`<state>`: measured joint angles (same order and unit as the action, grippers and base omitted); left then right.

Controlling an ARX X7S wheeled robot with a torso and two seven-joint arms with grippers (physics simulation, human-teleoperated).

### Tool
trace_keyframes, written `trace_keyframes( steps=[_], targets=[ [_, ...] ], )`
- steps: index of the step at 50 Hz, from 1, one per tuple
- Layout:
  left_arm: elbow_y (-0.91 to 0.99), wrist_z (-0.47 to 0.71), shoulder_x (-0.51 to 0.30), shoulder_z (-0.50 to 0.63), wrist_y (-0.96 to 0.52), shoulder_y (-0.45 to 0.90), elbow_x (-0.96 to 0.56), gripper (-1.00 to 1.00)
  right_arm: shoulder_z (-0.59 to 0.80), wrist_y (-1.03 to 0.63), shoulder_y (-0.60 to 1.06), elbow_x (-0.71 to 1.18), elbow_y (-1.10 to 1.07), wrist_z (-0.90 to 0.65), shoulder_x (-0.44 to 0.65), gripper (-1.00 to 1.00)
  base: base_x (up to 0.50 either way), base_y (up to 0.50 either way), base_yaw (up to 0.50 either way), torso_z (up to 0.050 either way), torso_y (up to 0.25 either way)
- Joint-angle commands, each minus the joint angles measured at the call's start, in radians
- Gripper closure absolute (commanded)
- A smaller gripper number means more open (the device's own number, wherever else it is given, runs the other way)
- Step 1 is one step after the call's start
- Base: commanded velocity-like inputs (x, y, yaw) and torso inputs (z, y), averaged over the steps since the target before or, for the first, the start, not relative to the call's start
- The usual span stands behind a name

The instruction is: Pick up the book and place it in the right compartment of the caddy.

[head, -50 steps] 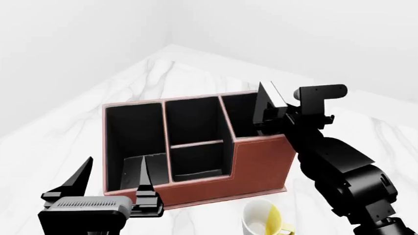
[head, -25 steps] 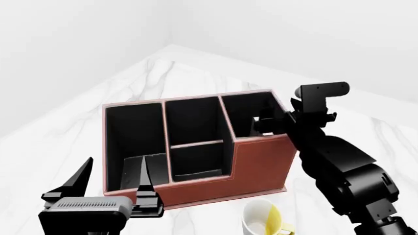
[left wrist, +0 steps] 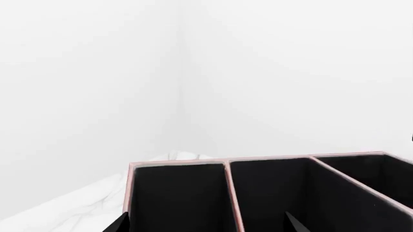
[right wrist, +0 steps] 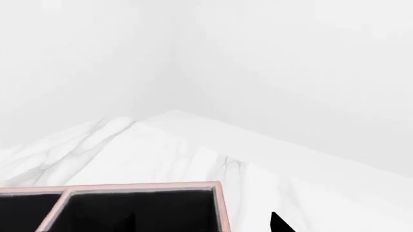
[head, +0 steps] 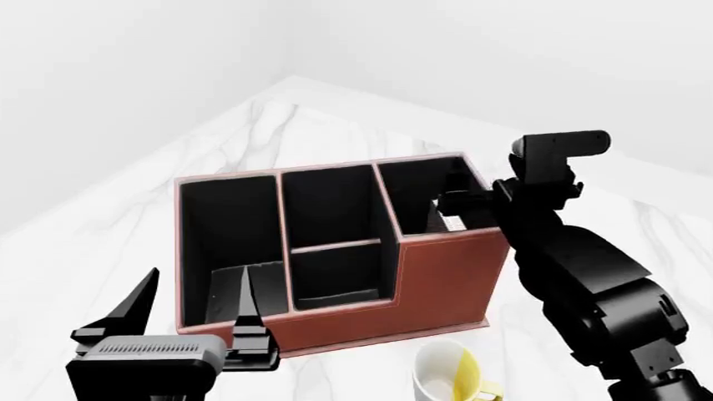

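Observation:
The reddish-brown caddy (head: 446, 280) stands mid-table, its black sections open upward. My right gripper (head: 452, 205) hangs open over the rim of the tall right compartment (head: 410, 194). A small white sliver of the book (head: 452, 224) shows low inside that compartment; the rest of the book is hidden. In the right wrist view the gripper (right wrist: 206, 227) holds nothing, and the caddy's rim (right wrist: 142, 186) lies below it. My left gripper (head: 192, 307) is open and empty in front of the caddy's left section; in the left wrist view (left wrist: 205, 224) it faces the caddy (left wrist: 177, 163).
A white-and-yellow mug (head: 452, 376) stands just in front of the caddy's right front corner, under my right arm. The white marble table (head: 300, 125) runs back to a corner between plain white walls.
The book, held above the right compartment a second ago, has dropped inside it. My right gripper has let go and risen slightly. The left arm has not moved.

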<state>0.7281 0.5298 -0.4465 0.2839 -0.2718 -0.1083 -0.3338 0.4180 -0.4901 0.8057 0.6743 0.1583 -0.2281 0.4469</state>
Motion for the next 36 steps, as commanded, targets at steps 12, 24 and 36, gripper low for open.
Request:
trace_keyframes(
  steps=[12,24,36],
  targets=[
    [0.01,0.009,-0.007,-0.001,-0.002,-0.001,-0.003,-1.0,-0.13,0.114,-0.029,0.023,-0.361,-0.108,0.08,-1.0,0.0,0.0,0.0,0.0,0.0],
    [0.017,0.013,-0.01,-0.003,0.006,-0.004,-0.003,-1.0,-0.18,0.107,-0.096,0.062,-0.556,-0.164,0.145,-1.0,0.0,0.0,0.0,0.0,0.0],
    [0.019,0.015,-0.013,-0.002,0.017,-0.007,0.001,-1.0,-0.306,0.15,-0.218,0.118,-0.798,-0.248,0.228,-1.0,0.0,0.0,0.0,0.0,0.0]
  ],
)
